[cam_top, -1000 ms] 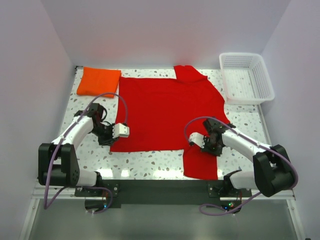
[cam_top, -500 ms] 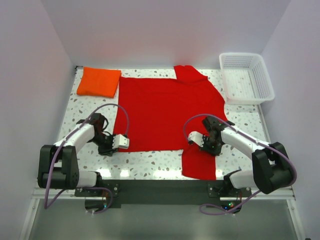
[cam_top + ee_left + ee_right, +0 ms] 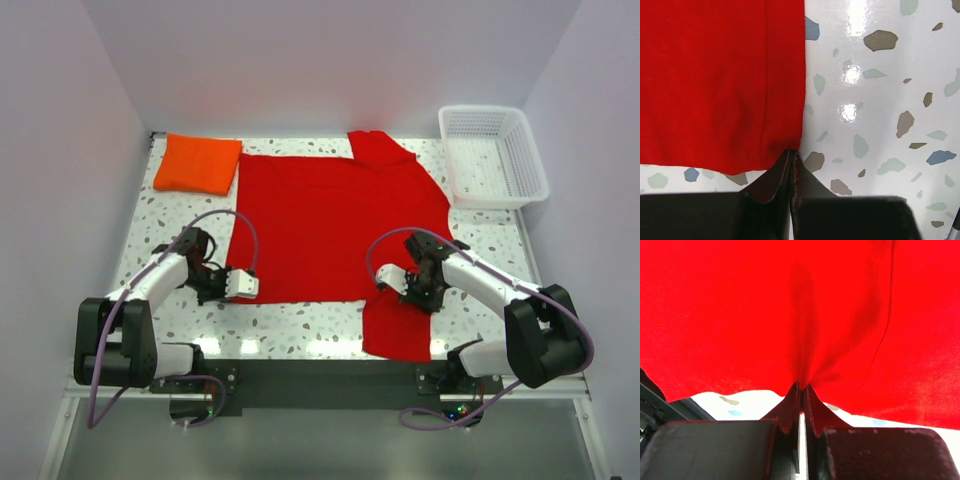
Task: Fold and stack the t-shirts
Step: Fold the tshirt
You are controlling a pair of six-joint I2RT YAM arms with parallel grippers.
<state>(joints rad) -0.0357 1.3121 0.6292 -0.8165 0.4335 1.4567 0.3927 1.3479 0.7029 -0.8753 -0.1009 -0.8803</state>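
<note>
Left wrist view shows the left tool [image 3: 791, 154] closed on a corner of the red t-shirt [image 3: 715, 80], and the right tool [image 3: 801, 389] pinches it too.

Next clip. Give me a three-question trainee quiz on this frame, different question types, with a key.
1. True or false: the left end effector is shut on a corner of the red t-shirt.
2. The orange t-shirt lies: A on the red t-shirt; B at the table's far-left corner; C at the table's near edge.
3. What does the right end effector pinch?
Key: 1 true; 2 B; 3 the red t-shirt.
</note>
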